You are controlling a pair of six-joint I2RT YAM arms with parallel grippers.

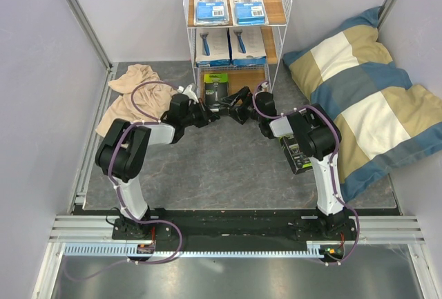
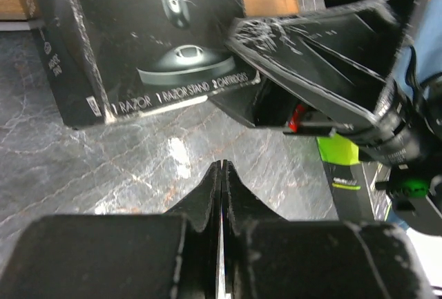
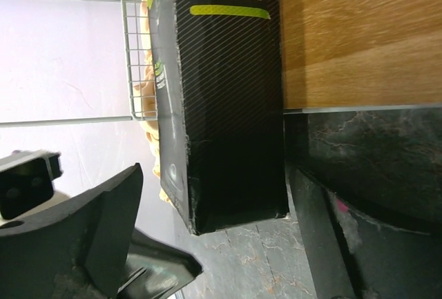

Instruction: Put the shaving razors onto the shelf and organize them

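Top external view: the white wire shelf [image 1: 274,5] stands at the far side of the grey marble-patterned table [image 1: 221,168]; its top board carries two white-and-blue blister cards [image 1: 211,5] side by side; the middle board carries two white packs [image 1: 213,45] showing blue razors, also side by side; on the left half of the bottom board sits a black-and-green Gillette box [image 1: 215,86], its near end reaching past the board's front edge; the right half of that board is bare wood.

Both arms reach in towards this box; the left gripper [image 1: 207,114] is just in front of it, the right gripper [image 1: 238,99] at its right.

Left wrist view: the left gripper [image 2: 221,168] has its fingers pressed together with nothing between them, above the table, close to the box [image 2: 152,36].

Right wrist view: the right gripper [image 3: 217,175] has its fingers spread wide, one on each side of the box [image 3: 228,105]; a gap shows at the left finger.

A second black-and-green box [image 1: 295,155] lies on the table beside the right arm, partly hidden by it; a beige cloth [image 1: 138,92] lies left of the shelf; a striped pillow [image 1: 366,105] lies at the right.
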